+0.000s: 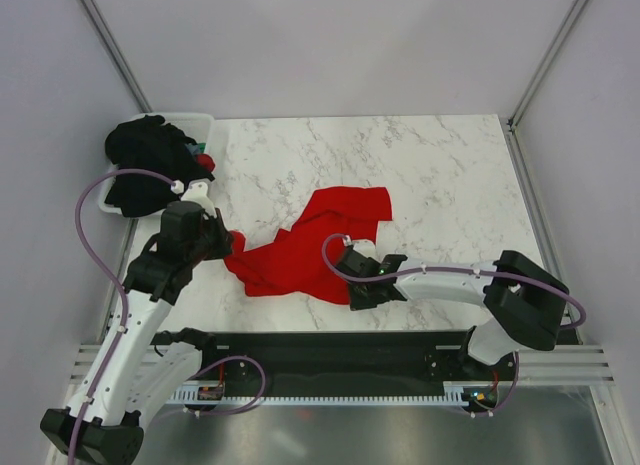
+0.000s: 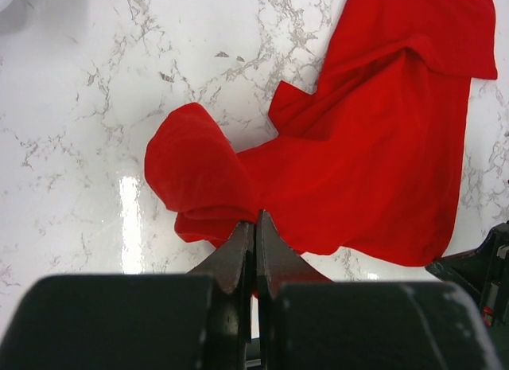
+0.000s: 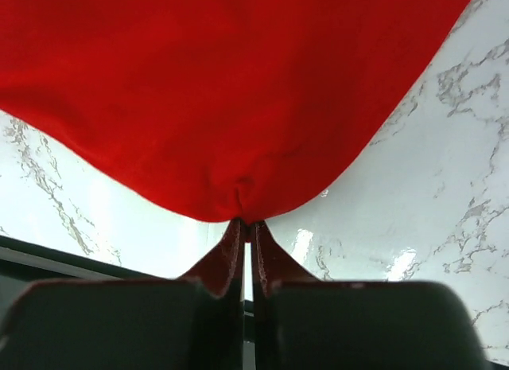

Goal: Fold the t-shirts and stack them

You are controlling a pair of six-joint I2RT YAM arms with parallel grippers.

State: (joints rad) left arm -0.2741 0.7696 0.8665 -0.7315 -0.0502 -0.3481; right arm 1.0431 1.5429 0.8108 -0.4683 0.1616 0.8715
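A bright red t-shirt (image 1: 310, 247) lies crumpled in the middle of the marble table. My left gripper (image 1: 232, 243) is shut on its left edge; in the left wrist view (image 2: 256, 219) the closed tips pinch a rolled fold of the red t-shirt (image 2: 374, 147). At the shirt's near right edge my right gripper (image 1: 352, 289) is shut on the hem, and the right wrist view (image 3: 246, 224) shows the red t-shirt (image 3: 231, 91) puckered at the tips. Black t-shirts (image 1: 145, 165) are heaped in the tub at the far left.
A white plastic tub (image 1: 200, 120) stands at the table's far left corner, under the black heap, with something red and green at its right side. A black rail (image 1: 330, 350) runs along the near edge. Grey walls enclose the table.
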